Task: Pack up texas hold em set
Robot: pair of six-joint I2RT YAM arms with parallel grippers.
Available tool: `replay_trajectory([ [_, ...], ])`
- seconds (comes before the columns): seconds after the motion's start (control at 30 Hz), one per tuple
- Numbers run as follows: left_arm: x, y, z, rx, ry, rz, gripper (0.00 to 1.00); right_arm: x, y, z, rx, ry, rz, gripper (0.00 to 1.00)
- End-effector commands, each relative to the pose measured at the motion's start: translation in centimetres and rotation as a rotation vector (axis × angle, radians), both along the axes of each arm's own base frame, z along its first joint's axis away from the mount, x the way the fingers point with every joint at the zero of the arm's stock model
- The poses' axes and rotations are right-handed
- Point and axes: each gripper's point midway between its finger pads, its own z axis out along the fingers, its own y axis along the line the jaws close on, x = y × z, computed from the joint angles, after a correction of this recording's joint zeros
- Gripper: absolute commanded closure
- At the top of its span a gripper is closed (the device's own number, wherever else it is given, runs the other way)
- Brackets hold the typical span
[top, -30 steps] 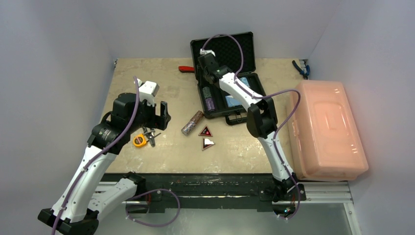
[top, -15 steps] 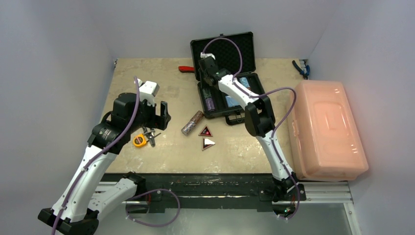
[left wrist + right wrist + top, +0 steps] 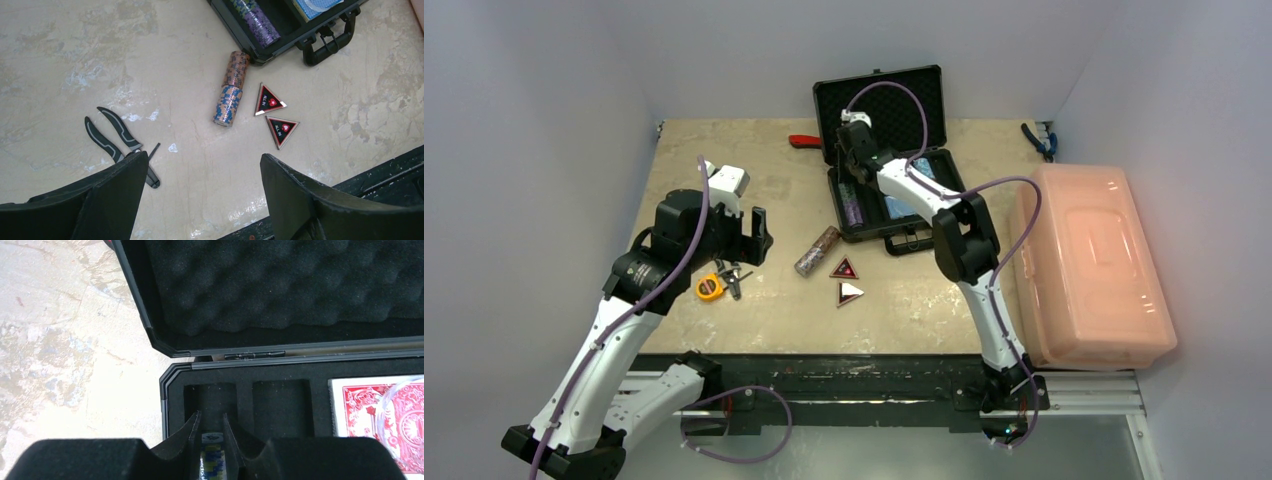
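The black case (image 3: pixel 924 95) lies open at the back of the table, its foam lid (image 3: pixel 280 285) upright. My right gripper (image 3: pixel 210 415) reaches into the leftmost slot, and its narrow jaws press both sides of a blue-and-yellow chip stack (image 3: pixel 212 455). Beside that slot lies a red card deck (image 3: pixel 380 415). A purple chip stack (image 3: pixel 260 22) and a blue deck (image 3: pixel 899 207) also sit in the case. A loose chip stack (image 3: pixel 231 90) and two triangular markers (image 3: pixel 269 100) (image 3: pixel 281 130) lie on the table. My left gripper (image 3: pixel 202 157) hangs open over bare table near them.
A large pink bin (image 3: pixel 1089 260) stands at the right edge. A yellow tape measure (image 3: pixel 710 287) and black pliers (image 3: pixel 112 135) lie under my left arm. A red-handled tool (image 3: pixel 804 140) and blue pliers (image 3: pixel 1039 140) lie at the back.
The right gripper has moved slightly down into the case and its jaws have closed in on the chip stack. The left arm has not moved.
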Motion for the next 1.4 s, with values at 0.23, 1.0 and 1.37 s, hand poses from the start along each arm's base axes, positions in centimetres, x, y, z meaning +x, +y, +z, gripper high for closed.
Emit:
replay_trajectory([
  [0.23, 0.5, 0.2, 0.6, 0.004, -0.036, 0.005, 0.19, -5.8, -1.6, -0.6, -0.062, 0.127, 0.024, 0.76],
  [1.0, 1.1, -0.1, -0.5, 0.021, -0.004, 0.002, 0.17, -8.8, -3.5, 10.8, 0.025, -0.039, 0.024, 0.3],
  [1.37, 2.6, -2.0, -3.1, 0.017, 0.088, -0.049, 0.02, -14.2, -4.3, 12.7, 0.174, -0.081, 0.048, 0.22],
])
